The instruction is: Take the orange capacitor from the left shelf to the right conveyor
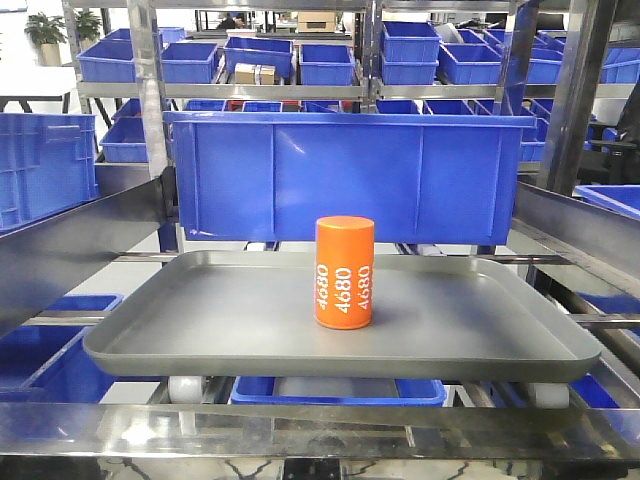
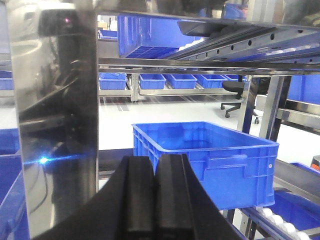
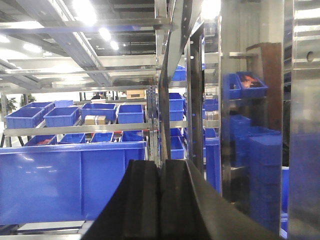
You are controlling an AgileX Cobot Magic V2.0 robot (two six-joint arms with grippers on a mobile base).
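Note:
The orange capacitor (image 1: 344, 272) stands upright near the middle of the dark grey tray (image 1: 200, 330) on the left shelf (image 1: 150, 110), white "4680" printed round its side. No gripper shows in the front view. In the left wrist view my left gripper (image 2: 155, 161) is shut with nothing between its black fingers, facing a blue bin (image 2: 210, 160) lower in the rack. In the right wrist view my right gripper (image 3: 160, 165) is also shut and empty, pointing past a steel upright (image 3: 167, 100). The capacitor is in neither wrist view. The right conveyor is out of view.
A large blue bin (image 1: 345, 175) stands right behind the tray. Sloping steel side rails (image 1: 70, 240) flank the tray, and a steel bar (image 1: 320, 425) crosses in front of it. More blue bins (image 1: 260, 60) fill the racks behind. A mirror-like steel post (image 2: 55, 125) is close on the left gripper's left.

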